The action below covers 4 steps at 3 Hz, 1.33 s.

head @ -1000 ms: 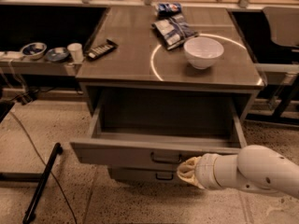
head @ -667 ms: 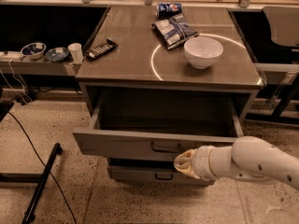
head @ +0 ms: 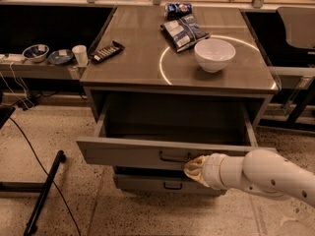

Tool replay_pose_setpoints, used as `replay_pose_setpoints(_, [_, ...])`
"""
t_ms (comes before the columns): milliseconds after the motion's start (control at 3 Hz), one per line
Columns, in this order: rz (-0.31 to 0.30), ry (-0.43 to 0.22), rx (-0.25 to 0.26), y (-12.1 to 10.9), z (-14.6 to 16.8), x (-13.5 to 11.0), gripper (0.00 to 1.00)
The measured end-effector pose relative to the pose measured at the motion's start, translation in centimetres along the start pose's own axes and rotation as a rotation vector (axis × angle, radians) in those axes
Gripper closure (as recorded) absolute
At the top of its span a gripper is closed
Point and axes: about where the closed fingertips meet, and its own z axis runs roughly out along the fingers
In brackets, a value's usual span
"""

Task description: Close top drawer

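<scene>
Up top, the grey cabinet surface (head: 138, 58) holds a white bowl (head: 214, 54) and snack bags (head: 184, 32). Over the speckled floor (head: 64, 127), the top drawer (head: 128, 151) stands pulled out, with the gripper (head: 193, 167) against its front; I cannot tell its grip.

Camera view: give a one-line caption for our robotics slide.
Gripper at the front of the open top drawer, beside its handle; a white bowl sits on the cabinet above.
</scene>
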Motion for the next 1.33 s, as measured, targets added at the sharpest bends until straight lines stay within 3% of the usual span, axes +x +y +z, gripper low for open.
replay_pose_setpoints(333, [0.006,-0.014,0.125,-2.4,0.5,0.6,1.00])
replay_pose_setpoints(667, [0.004,-0.035,0.211,-4.5,0.7,0.4,1.00])
replay_pose_setpoints(1000, [0.001,-0.061,0.269,-7.1,1.4,-0.3,1.00])
replay_pose_setpoints(1333, [0.011,-0.086,0.293,-10.4,2.4,-1.0,1.00])
